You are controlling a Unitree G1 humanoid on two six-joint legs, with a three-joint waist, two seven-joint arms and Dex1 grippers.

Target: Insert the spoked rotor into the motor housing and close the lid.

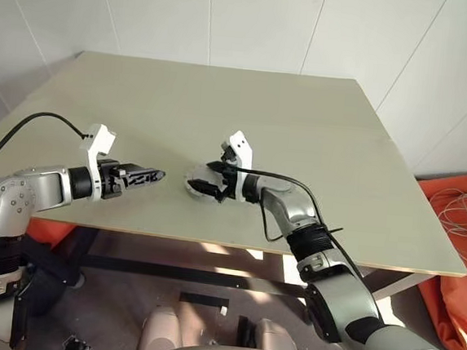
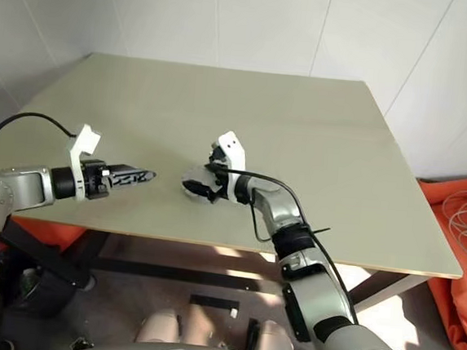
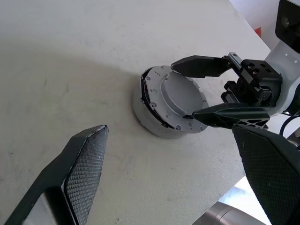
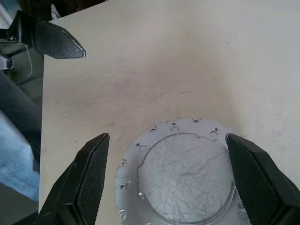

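A big pale table (image 2: pixel 302 140) stands by a white wall. Near its front edge sits a small round grey motor housing (image 2: pixel 194 180). The right gripper (image 2: pixel 208 183) is at the housing, its black fingers spread on both sides of it. The left gripper (image 2: pixel 135 176) is at nine o'clock from the housing, a little apart, pointing at it. At four o'clock from the table, orange cloth (image 2: pixel 456 244) lies on the floor with pale cord on it.

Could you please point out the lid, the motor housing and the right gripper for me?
lid (image 3: pixel 177 99), left wrist view, its flat grey face.
motor housing (image 3: pixel 144 119), left wrist view, its outer wall.
right gripper (image 3: pixel 194 90), left wrist view, midway between its fingertips.
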